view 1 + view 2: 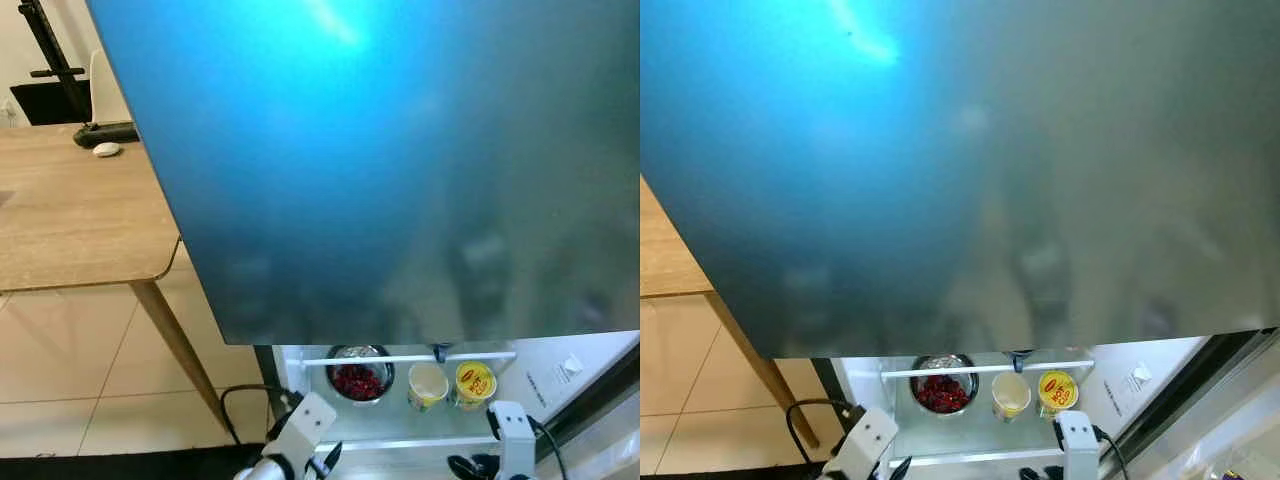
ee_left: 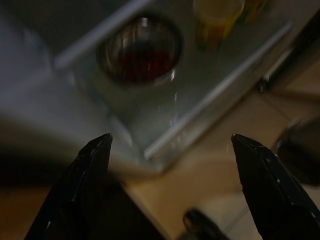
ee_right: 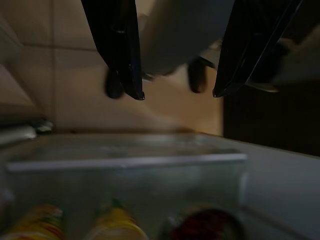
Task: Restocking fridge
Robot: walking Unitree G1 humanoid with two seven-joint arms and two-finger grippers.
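Where door (image 1: 400, 170) looms, shelf (image 1: 400, 420) half-hidden.

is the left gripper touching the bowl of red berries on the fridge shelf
Apart. In the left wrist view the left gripper is open and empty, with the bowl of red berries well beyond its fingertips.

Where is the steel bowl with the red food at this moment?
The steel bowl sits on the fridge shelf behind its white rail, to the robot's left of the two yellow cups.
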